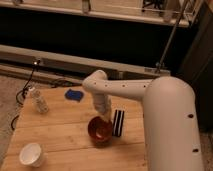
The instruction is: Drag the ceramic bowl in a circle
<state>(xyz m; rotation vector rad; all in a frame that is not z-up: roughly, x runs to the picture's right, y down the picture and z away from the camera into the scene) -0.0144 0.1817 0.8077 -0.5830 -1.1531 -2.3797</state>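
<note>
Gripper [106, 120] reaches down into the ceramic bowl [100, 130] at its far rim; we cannot tell how it is set. We see the bowl on the wooden table [60, 130], just beside a black-and-white striped object [118, 123]. A white cup [30, 154], clear bottle [39, 101] and blue cloth [74, 94] lie apart.

End effector [106, 120] in ceramic bowl [100, 131], mid-table [60, 135].

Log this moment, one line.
gripper: in glossy reddish-orange ceramic bowl | bowl: on wooden table, beside black-and-white striped block
</note>
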